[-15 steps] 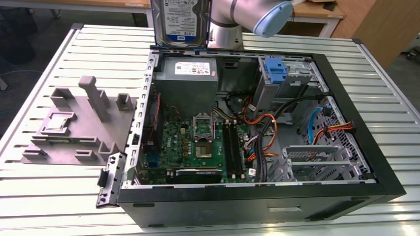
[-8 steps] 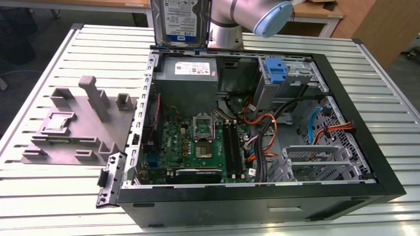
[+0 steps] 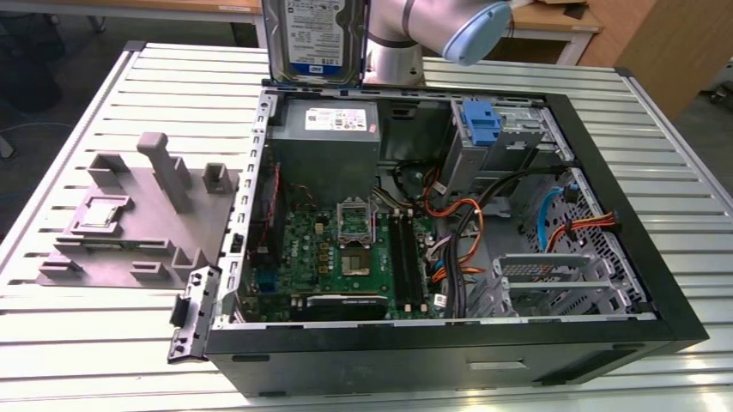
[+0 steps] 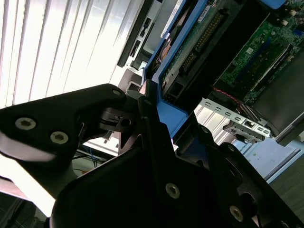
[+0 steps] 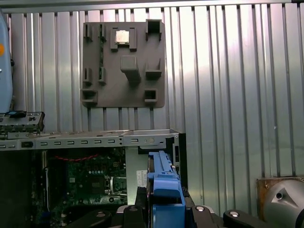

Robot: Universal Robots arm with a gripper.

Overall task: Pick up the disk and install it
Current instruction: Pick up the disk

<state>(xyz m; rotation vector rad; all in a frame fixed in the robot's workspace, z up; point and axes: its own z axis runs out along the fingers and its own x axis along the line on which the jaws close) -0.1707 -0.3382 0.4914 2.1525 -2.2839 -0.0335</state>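
Note:
The disk point(image 3: 312, 39), a silver-grey hard drive with a white-and-blue label, hangs upright above the far wall of the open computer case point(image 3: 675, 318), in front of the arm point(image 3: 430, 30). In both wrist views my gripper point(image 5: 164, 211) is shut on the disk's bright blue bracket point(image 5: 164, 183). The black fingers point(image 4: 90, 118) press on the blue frame point(image 4: 166, 114) from both sides, and the drive's circuit-board underside point(image 4: 194, 40) shows beyond them. The disk hangs clear of the case, touching nothing else.
Inside the case lie the green motherboard point(image 3: 343, 249), a grey power supply point(image 3: 326, 129), a blue bracket in the drive bay point(image 3: 483, 124), a metal drive cage point(image 3: 550, 275) and orange cables point(image 3: 458, 232). A grey fixture plate point(image 3: 132, 227) lies on the slatted table point(image 3: 92, 343) on the exterior view's left.

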